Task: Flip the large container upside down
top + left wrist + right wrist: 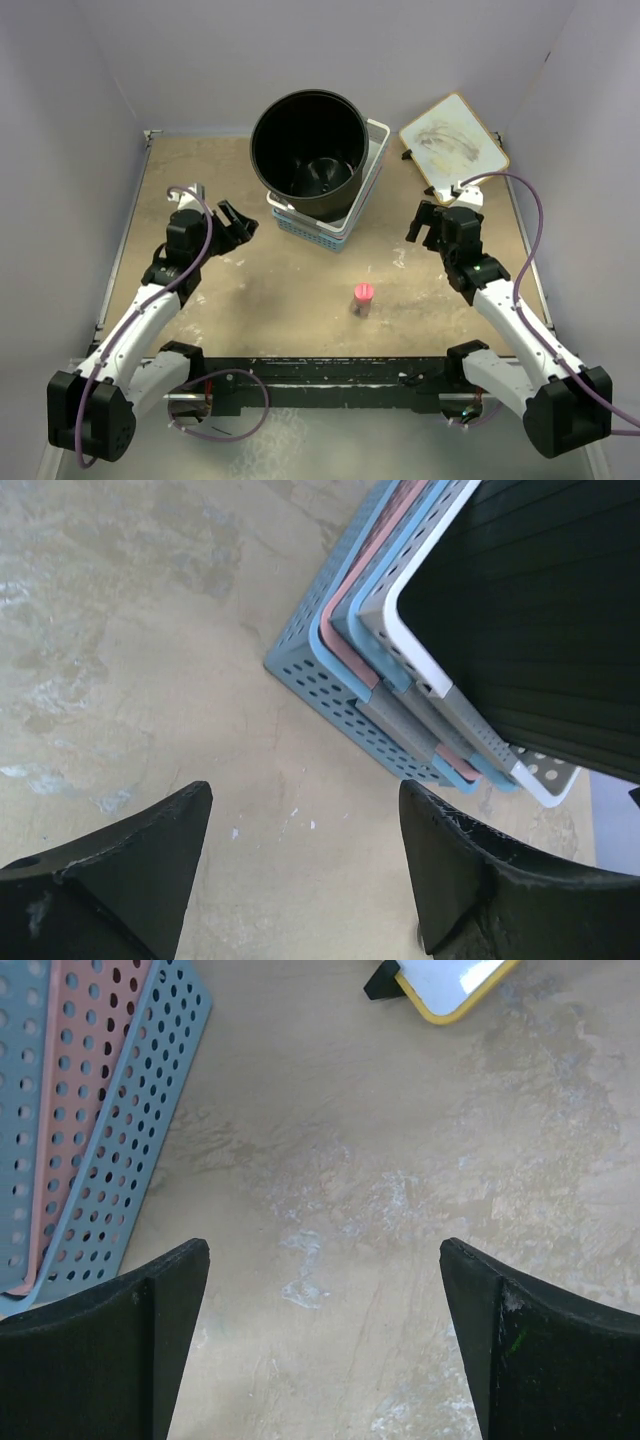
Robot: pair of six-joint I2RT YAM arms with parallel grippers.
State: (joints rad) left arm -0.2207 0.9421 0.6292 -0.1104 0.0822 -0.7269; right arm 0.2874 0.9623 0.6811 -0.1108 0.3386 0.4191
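The large black round bucket (pixel 310 150) stands upright, mouth up, inside a stack of perforated baskets (pixel 325 225) at the back middle. In the left wrist view its ribbed black side (pixel 540 620) rises out of the nested baskets (pixel 380 670). My left gripper (pixel 236 222) is open and empty, left of the baskets, above bare table (pixel 300 800). My right gripper (pixel 425 225) is open and empty, right of the baskets, also over bare table (pixel 325 1260).
A small pink-capped bottle (pixel 364 298) stands near the front middle. A yellow-framed whiteboard (pixel 453 145) lies at the back right and shows in the right wrist view (pixel 445 985). The basket edge (pixel 90 1130) lies left of the right gripper. Grey walls enclose the table.
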